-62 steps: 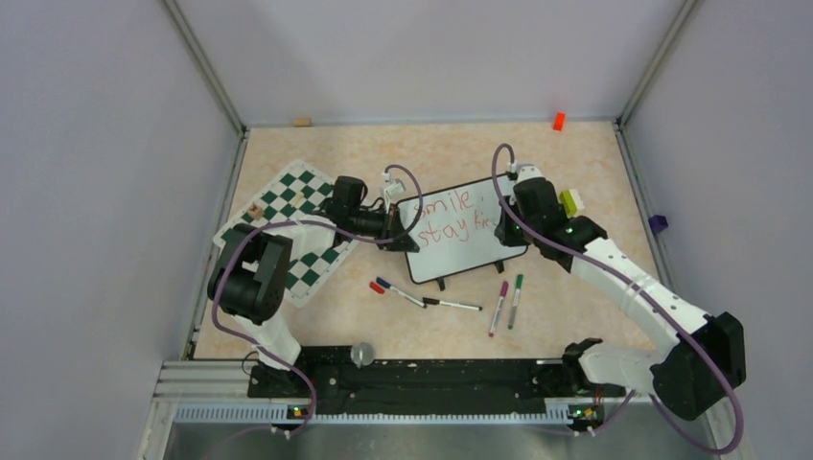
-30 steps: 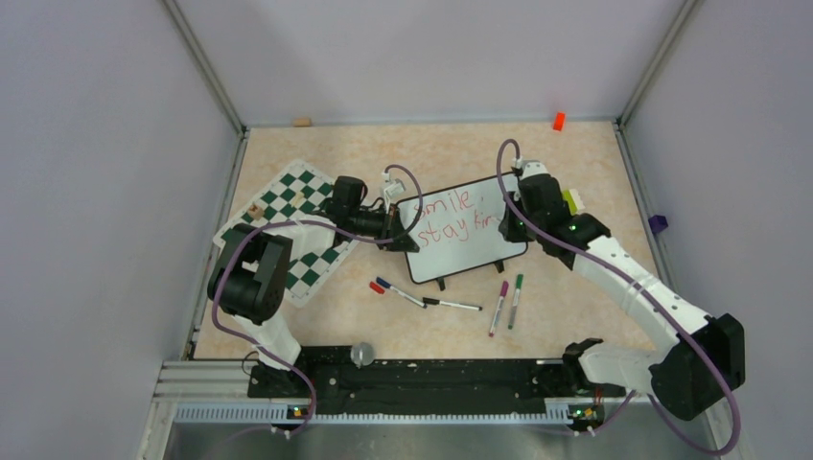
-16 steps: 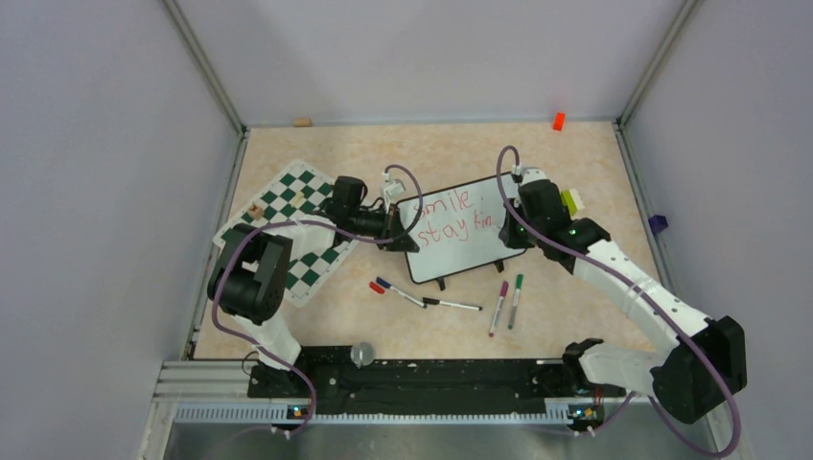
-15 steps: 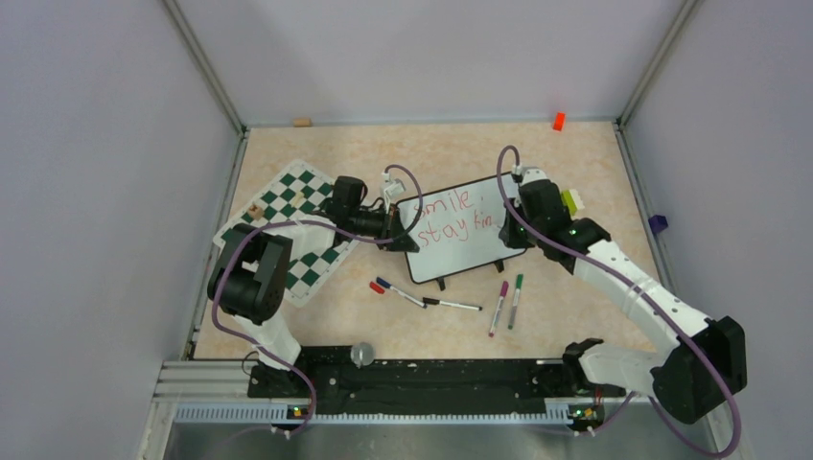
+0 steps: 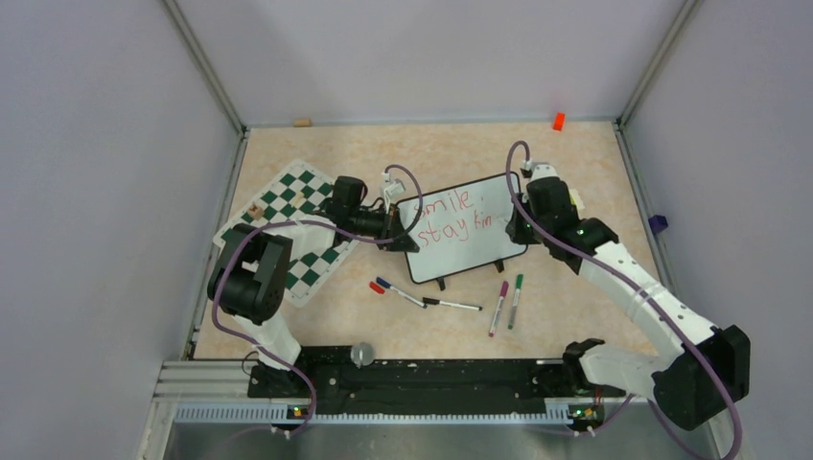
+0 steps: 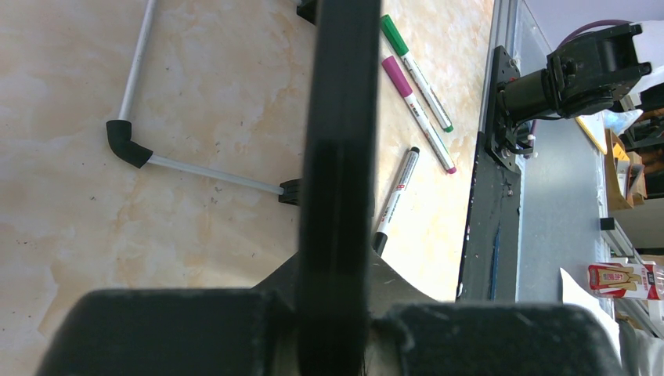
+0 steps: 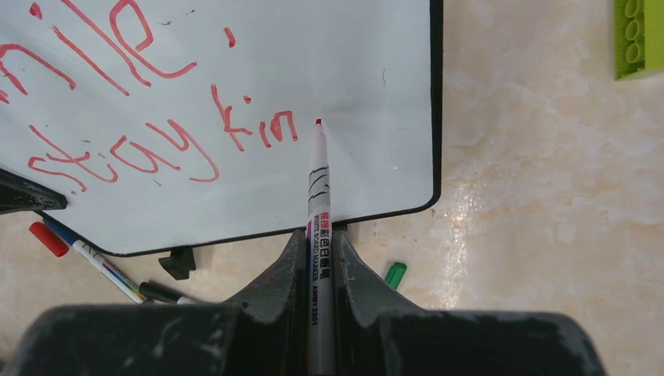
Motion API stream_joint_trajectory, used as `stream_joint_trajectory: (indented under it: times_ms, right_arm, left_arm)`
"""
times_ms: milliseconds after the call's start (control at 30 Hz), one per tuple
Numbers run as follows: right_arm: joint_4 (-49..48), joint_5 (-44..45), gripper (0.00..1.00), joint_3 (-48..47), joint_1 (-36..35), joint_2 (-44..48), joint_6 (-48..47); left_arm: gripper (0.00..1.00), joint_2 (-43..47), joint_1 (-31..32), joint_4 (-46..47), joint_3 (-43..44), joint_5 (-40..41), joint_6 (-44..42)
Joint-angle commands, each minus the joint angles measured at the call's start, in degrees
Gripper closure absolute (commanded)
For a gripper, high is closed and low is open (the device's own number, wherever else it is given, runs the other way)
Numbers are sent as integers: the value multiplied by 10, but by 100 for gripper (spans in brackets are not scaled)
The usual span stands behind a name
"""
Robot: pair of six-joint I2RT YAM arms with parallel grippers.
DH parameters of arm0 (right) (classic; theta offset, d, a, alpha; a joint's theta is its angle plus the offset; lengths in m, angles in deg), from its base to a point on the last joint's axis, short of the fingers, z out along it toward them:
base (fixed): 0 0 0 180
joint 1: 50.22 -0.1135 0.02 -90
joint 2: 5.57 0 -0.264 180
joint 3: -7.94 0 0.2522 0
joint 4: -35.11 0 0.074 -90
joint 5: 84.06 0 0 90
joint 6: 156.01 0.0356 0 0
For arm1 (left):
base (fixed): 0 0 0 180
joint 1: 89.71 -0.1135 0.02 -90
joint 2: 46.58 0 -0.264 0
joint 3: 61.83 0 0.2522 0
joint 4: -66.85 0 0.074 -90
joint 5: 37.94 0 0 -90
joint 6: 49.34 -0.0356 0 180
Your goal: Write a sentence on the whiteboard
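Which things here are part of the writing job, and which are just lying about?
In the job: whiteboard; sentence; red marker, held in the right pincer; left pincer, clamping the whiteboard's edge.

Lying about: chess mat; green marker; purple marker; black marker; blue-capped marker; green brick; orange block.
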Motion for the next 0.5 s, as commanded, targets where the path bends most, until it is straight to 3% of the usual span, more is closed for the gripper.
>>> stream_joint_trajectory:
  times_ms: [0,467]
  right_arm:
    - [-11,7,100,-30,12,4,0]
    - [-31,0,100,-39,15,-20,-2]
  left_arm:
    - [100,6,-9,-29,3,59,-6]
    - [100,7,-9,-29,3,60,-6]
